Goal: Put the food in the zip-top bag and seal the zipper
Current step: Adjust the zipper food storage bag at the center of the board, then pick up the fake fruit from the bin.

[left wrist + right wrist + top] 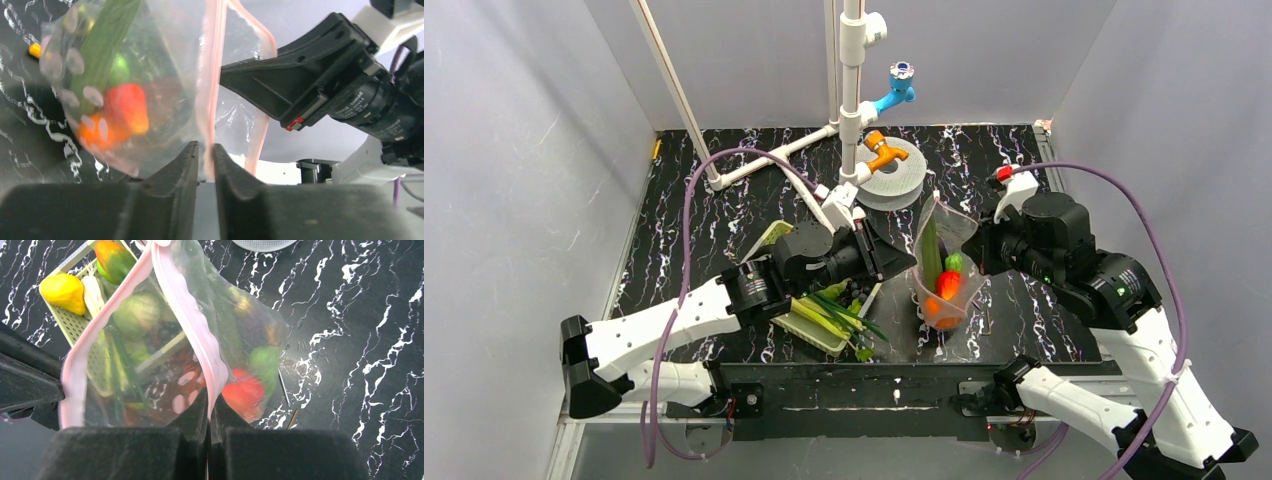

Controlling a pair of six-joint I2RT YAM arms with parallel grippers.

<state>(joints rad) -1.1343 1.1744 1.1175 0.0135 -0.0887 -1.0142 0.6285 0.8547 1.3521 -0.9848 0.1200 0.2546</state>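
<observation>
The clear zip-top bag (944,268) hangs upright between my two grippers above the black table. Inside it are a green cucumber (931,248), a small green piece (954,262), a red piece (948,284) and an orange fruit (938,310). My left gripper (910,266) is slightly open around the pink zipper (210,90) at one side of the mouth, seen at its jaws (205,150). My right gripper (977,254) is shut on the zipper (195,335) at the other side (210,401). The two zipper strips stand apart, so the mouth gapes.
A pale green mesh basket (822,328) with leafy greens lies under my left arm; a yellow fruit (62,290) and an orange-green fruit (115,260) lie in it. A white pipe stand (852,90) with blue and orange taps and a grey disc (896,176) stands behind.
</observation>
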